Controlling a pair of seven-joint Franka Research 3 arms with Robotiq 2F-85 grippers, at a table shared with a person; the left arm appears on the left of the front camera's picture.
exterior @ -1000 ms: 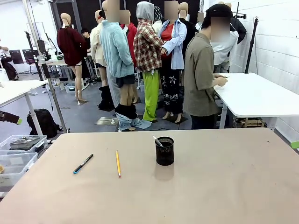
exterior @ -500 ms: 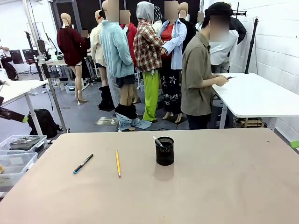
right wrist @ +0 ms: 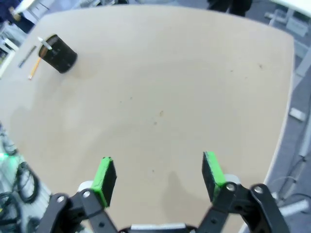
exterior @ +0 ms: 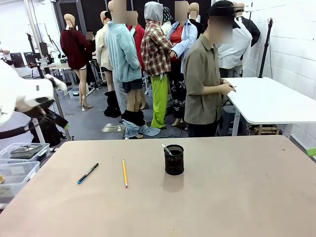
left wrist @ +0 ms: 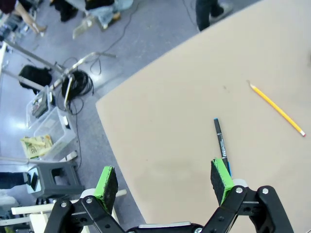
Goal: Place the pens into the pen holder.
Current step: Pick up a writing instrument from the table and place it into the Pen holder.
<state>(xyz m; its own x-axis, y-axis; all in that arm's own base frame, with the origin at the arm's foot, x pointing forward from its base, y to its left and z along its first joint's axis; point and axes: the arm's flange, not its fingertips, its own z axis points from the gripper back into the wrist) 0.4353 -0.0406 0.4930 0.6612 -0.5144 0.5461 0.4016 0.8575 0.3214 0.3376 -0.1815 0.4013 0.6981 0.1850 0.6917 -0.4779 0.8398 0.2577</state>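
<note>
The black mesh pen holder (exterior: pixel 174 159) stands upright near the table's middle, with a pale whitish pen (exterior: pixel 167 149) leaning inside it. Left of it lie the yellow-orange pencil (exterior: pixel 125 173) and the dark pen with blue ends (exterior: pixel 88 173), flat on the table and apart. My left gripper (exterior: pixel 61 123) hangs beyond the table's left edge, above the floor. In the left wrist view my left gripper (left wrist: pixel 164 182) is open and empty, high over the table's corner; the dark pen (left wrist: pixel 222 145) lies by its right pad and the pencil (left wrist: pixel 277 108) farther off. My right gripper (right wrist: pixel 158 175) is open and empty, far from the pen holder (right wrist: pixel 59 53).
Clear plastic bins (exterior: pixel 19 158) sit on the floor left of the tan table (exterior: pixel 237 197). A person (exterior: pixel 202 84) stands at a white table (exterior: pixel 276 101) behind, on the right. The bins (left wrist: pixel 46 131) and a grey stool (left wrist: pixel 56 174) lie below my left gripper.
My left arm has swung into the front view from the left edge. The person at the back table has stepped a little to the left. The pens and holder have not moved.
</note>
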